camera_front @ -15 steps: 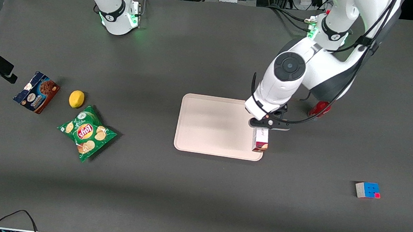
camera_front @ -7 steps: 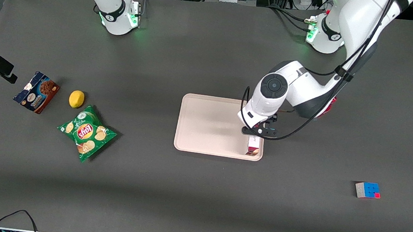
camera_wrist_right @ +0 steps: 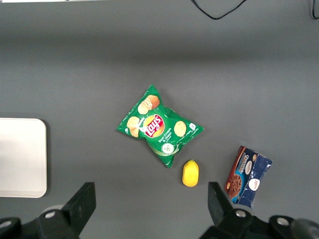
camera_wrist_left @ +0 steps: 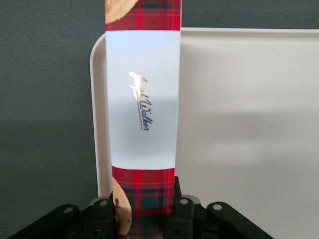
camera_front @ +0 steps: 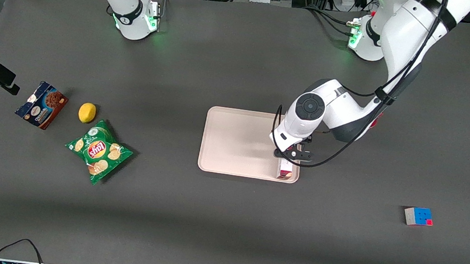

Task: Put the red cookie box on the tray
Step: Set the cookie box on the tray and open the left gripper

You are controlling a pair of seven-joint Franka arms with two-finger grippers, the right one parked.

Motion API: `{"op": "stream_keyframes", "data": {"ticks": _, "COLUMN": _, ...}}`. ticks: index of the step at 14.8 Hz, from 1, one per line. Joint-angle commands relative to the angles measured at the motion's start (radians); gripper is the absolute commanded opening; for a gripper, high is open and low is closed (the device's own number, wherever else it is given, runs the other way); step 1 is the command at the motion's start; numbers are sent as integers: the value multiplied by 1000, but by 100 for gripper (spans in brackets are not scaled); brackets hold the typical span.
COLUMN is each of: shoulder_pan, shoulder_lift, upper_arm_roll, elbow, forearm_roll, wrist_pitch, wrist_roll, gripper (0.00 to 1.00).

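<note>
Dark grey desk (camera_front: 225, 219) carries everything; landmark: large flat pale pink rectangular tray (camera_front: 238, 143) with low raised rim; pincer (camera_wrist_left: 145, 209) low over tray corner nearest working arm's end and front camera, clenched on one end of long narrow red tartan cookie box (camera_wrist_left: 143, 99) with white label band; box held lengthwise along tray edge, just inside rim, likely so it clears rim when released; whether box touches tray floor unclear; tray otherwise holds nothing.

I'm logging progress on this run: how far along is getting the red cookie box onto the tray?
Done: the red cookie box is picked up and carried over the tray, along its edge toward the working arm's end. In hand: the gripper is shut on the box there. Left: confirm it rests flat, release, withdraw.
</note>
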Motion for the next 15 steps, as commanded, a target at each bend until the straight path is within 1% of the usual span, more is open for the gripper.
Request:
{"op": "stream_keyframes", "data": {"ticks": 1, "shoulder_pan": -5, "shoulder_lift": 6, "upper_arm_roll": 1, "elbow": 2, "forearm_roll": 71, "wrist_pitch": 11, "wrist_roll": -60, "gripper": 26}}
{"op": "stream_keyframes", "data": {"ticks": 2, "shoulder_pan": -3, "shoulder_lift": 11, "upper_arm_roll": 1, "elbow": 4, "forearm_roll": 73, "wrist_pitch": 10, "wrist_roll": -60, "gripper": 30}}
{"op": "stream_keyframes", "data": {"ticks": 3, "shoulder_pan": -3, "shoulder_lift": 12, "upper_arm_roll": 1, "elbow": 5, "forearm_roll": 73, "wrist_pitch": 10, "wrist_roll": -60, "gripper": 41}}
{"op": "stream_keyframes", "data": {"ticks": 4, "shoulder_pan": -3, "shoulder_lift": 12, "upper_arm_roll": 1, "elbow": 7, "forearm_roll": 73, "wrist_pitch": 11, "wrist_roll": -61, "gripper": 66}}
{"op": "stream_keyframes", "data": {"ticks": 5, "shoulder_pan": -3, "shoulder_lift": 15, "upper_arm_roll": 2, "elbow": 8, "forearm_roll": 73, "wrist_pitch": 11, "wrist_roll": -63, "gripper": 94}}
{"op": "stream_keyframes", "data": {"ticks": 6, "shoulder_pan": -2, "shoulder_lift": 20, "upper_arm_roll": 2, "elbow": 10, "forearm_roll": 73, "wrist_pitch": 11, "wrist_roll": -67, "gripper": 98}}
{"op": "stream_keyframes", "data": {"ticks": 8, "shoulder_pan": -2, "shoulder_lift": 20, "upper_arm_roll": 2, "elbow": 10, "forearm_roll": 73, "wrist_pitch": 11, "wrist_roll": -68, "gripper": 100}}
{"op": "stream_keyframes", "data": {"ticks": 15, "shoulder_pan": 0, "shoulder_lift": 20, "upper_arm_roll": 4, "elbow": 10, "forearm_roll": 74, "wrist_pitch": 13, "wrist_roll": -68, "gripper": 100}}
